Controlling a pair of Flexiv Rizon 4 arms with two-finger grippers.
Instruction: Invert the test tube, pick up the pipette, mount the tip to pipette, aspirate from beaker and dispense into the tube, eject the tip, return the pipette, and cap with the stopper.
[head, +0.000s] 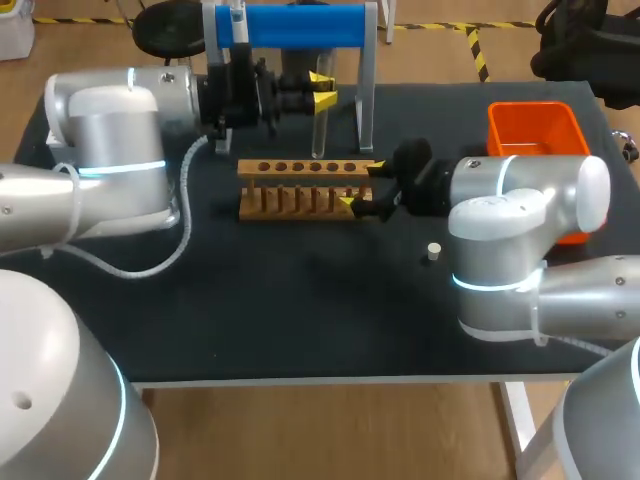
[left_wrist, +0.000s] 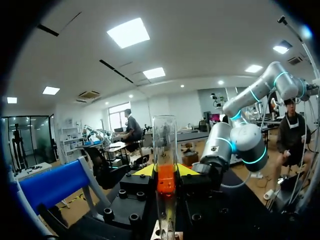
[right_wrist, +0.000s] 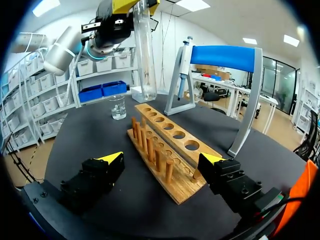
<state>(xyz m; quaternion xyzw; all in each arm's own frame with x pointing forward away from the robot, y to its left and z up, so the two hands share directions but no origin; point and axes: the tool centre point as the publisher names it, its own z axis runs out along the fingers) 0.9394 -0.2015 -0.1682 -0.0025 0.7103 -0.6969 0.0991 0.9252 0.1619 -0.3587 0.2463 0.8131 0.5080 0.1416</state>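
My left gripper (head: 322, 90) is shut on a clear glass test tube (head: 318, 130), which it holds upright above the table just behind the wooden rack (head: 300, 187). In the left wrist view the test tube (left_wrist: 165, 145) stands between the yellow fingertips (left_wrist: 145, 170). My right gripper (head: 361, 185) is open at the rack's right end. Its fingers (right_wrist: 112, 159) stand on either side of the rack (right_wrist: 165, 145), apart from it. The pipette (right_wrist: 184, 62) hangs on the blue-topped stand (right_wrist: 225, 57). A small beaker (right_wrist: 118, 106) sits beyond the rack. The white stopper (head: 433, 251) lies near my right arm.
An orange bin (head: 535, 130) stands at the table's back right. The pipette stand (head: 290, 25) rises at the back middle, with its legs just behind the rack. The rack has a row of holes and a row of pegs.
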